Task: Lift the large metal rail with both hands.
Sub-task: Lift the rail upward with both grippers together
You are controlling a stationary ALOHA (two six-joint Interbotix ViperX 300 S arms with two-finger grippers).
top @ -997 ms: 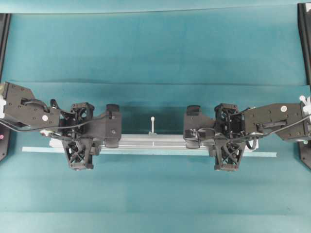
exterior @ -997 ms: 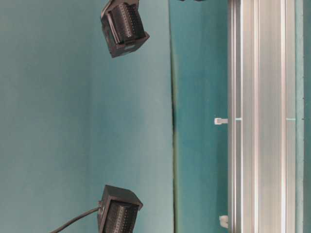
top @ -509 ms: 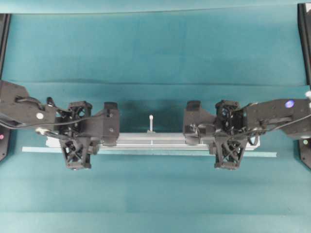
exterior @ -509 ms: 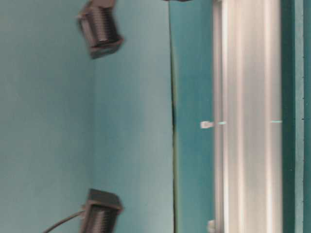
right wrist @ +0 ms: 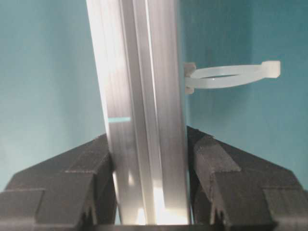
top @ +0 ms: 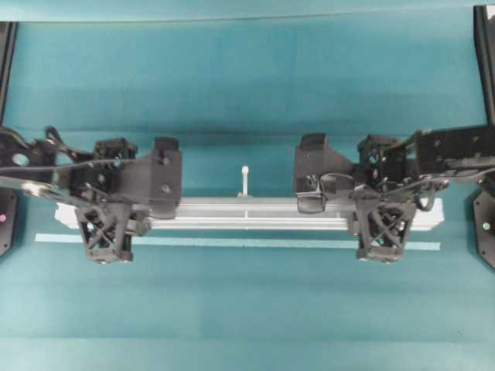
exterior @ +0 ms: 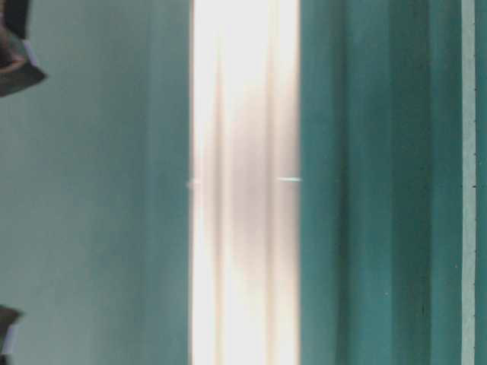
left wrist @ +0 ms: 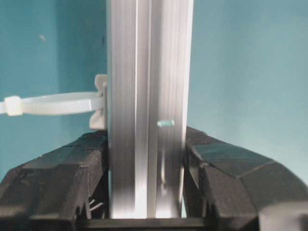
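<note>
The left pincer (left wrist: 147,192) was pinching the large metal rail (left wrist: 147,96), its two black fingers (left wrist: 62,178) pressed against the bar's opposite long sides. A white looped tie (left wrist: 53,103) stuck out sideways from the rail just beyond that grip. The right pincer (right wrist: 149,187) was clamped on the same rail (right wrist: 139,96) in the same way, one blocky finger (right wrist: 231,178) on each flank, with another white loop (right wrist: 231,77) jutting from the bar's edge just past it.

From overhead, the left pincer (top: 158,205) gripped the rail (top: 247,212) near its left end and the right pincer (top: 313,193) gripped it towards its right end, both arms reaching in from the sides. The rail ran level from left to right across the middle of the view, and a small white peg (top: 245,179) stood on its far edge between the two pincers. Just beside the rail, on its near side, a thin pale strip (top: 247,243) lay parallel to it on the teal tabletop (top: 247,85), apart from the bar.

In the table-level view the rail (exterior: 243,182) appeared as a bright, blurred band well clear of the teal surface, with the pale strip (exterior: 468,182) at the frame's edge.
</note>
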